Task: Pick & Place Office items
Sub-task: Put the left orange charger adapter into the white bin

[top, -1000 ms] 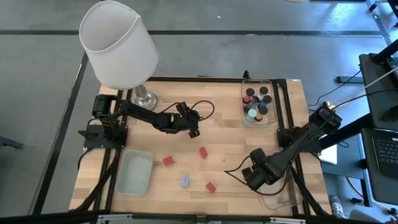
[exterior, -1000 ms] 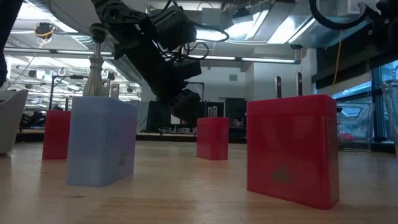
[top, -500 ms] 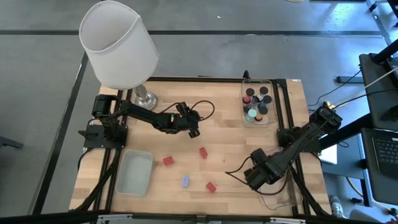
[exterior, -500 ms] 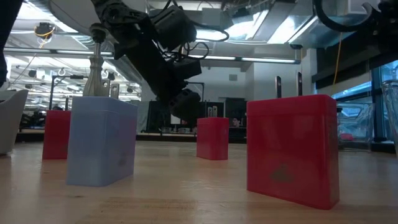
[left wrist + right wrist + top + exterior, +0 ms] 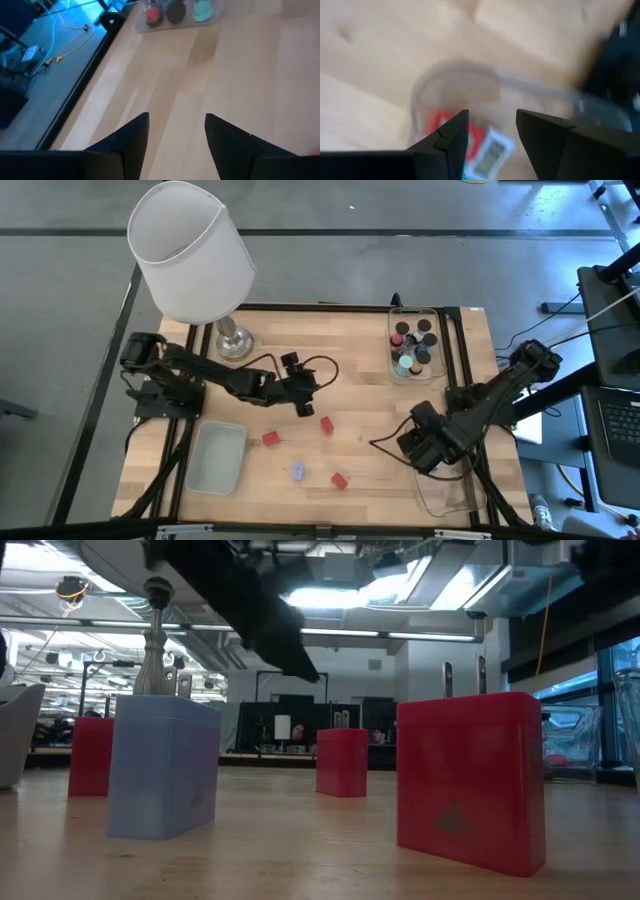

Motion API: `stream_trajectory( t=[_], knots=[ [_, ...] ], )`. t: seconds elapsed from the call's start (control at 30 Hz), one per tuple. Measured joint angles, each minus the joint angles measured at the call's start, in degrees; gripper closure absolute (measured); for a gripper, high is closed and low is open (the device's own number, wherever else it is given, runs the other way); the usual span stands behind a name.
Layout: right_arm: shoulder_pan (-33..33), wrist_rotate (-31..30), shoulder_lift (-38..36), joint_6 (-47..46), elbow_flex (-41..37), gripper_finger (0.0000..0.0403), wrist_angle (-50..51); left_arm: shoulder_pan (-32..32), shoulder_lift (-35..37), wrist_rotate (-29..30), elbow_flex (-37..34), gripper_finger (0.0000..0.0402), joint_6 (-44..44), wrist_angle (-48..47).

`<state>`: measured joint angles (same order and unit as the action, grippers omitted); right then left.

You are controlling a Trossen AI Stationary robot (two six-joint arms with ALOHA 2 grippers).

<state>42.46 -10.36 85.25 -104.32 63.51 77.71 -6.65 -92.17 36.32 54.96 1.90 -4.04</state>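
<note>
The left gripper's point(image 5: 304, 408) fingers point(image 5: 132, 135) are standing apart with only bare wood showing between them, holding nothing; it is hanging over the middle of the table point(image 5: 360, 395), just beside a red block point(image 5: 327, 425). The right gripper's point(image 5: 418, 452) fingers point(image 5: 455, 132) are likewise parted and gripping nothing, hovering near the table's right edge above a clear tray point(image 5: 450, 495); through the gap in the right wrist view a red piece point(image 5: 440, 122) and a white piece point(image 5: 492, 150) are lying inside that tray, blurred.

Three red blocks are sitting loose on the wood: the one by the left gripper, another point(image 5: 269, 438) just right of the frosted tray point(image 5: 217, 457), and a third point(image 5: 340, 479) nearer the front edge. A pale blue piece point(image 5: 297, 471) is standing between the last two. In the low view the blue piece point(image 5: 163, 767) is standing upright, with a red block point(image 5: 470, 778) to its right, closer to the camera.

At the far right corner a second clear tray point(image 5: 391, 340) is holding the short dark cylinders point(image 5: 413, 335) and one teal cylinder point(image 5: 406, 364).

The white-shaded lamp point(image 5: 192, 250) is standing at the far left corner.
</note>
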Motion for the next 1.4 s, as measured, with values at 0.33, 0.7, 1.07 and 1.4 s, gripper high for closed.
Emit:
stream_trajectory(
  t=[0.33,0.7,1.07,1.4],
  knots=[
    [-0.02,-23.88,-0.47,4.99,0.00,0.0234,-0.34,-6.76,13.65,-14.10,0.02,0.0202,20.14,-28.17],
    [-1.31,-29.82,-0.47,7.74,0.00,0.0234,-0.83,-15.48,15.91,-26.51,0.02,0.0135,33.89,-35.68],
    [-1.42,-41.72,-0.47,7.90,0.00,0.0234,-4.77,-21.21,11.96,-23.15,0.02,0.0120,32.89,-38.51],
    [-1.42,-47.44,-0.47,9.03,0.00,0.0234,-9.10,-22.28,5.60,-23.11,0.04,0.0120,34.29,-39.52]
  ],
)
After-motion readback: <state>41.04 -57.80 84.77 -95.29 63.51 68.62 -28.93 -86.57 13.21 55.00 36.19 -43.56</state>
